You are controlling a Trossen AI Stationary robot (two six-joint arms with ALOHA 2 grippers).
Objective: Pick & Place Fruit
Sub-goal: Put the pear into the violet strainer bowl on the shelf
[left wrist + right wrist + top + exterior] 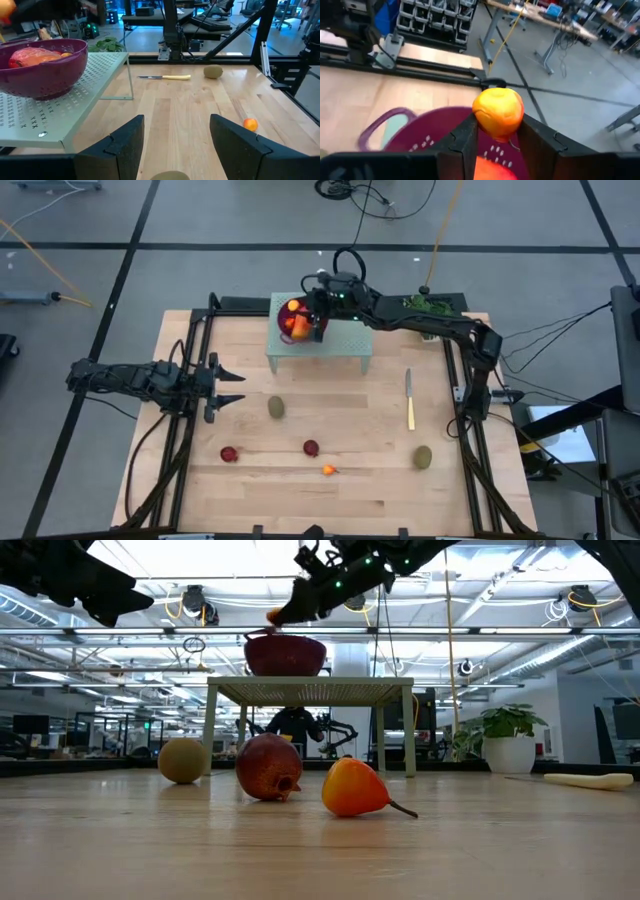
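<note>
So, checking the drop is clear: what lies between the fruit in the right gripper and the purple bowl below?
Nothing: in the right wrist view the orange fruit hangs over the bowl, open air between.

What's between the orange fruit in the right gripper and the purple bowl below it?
Nothing visible. The right gripper holds the orange fruit right above the purple bowl, which already contains a red fruit.

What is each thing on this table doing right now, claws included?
Right claw: shut on an orange fruit, above the bowl.
Left claw: open, empty, at the table's left side.
Bowl: on the shelf, red-orange and orange fruit inside.
Knife: lying flat on the table.
Two brown-green ovals: on the table.
Two dark red balls: on the table.
Small orange fruit: on the table.
</note>
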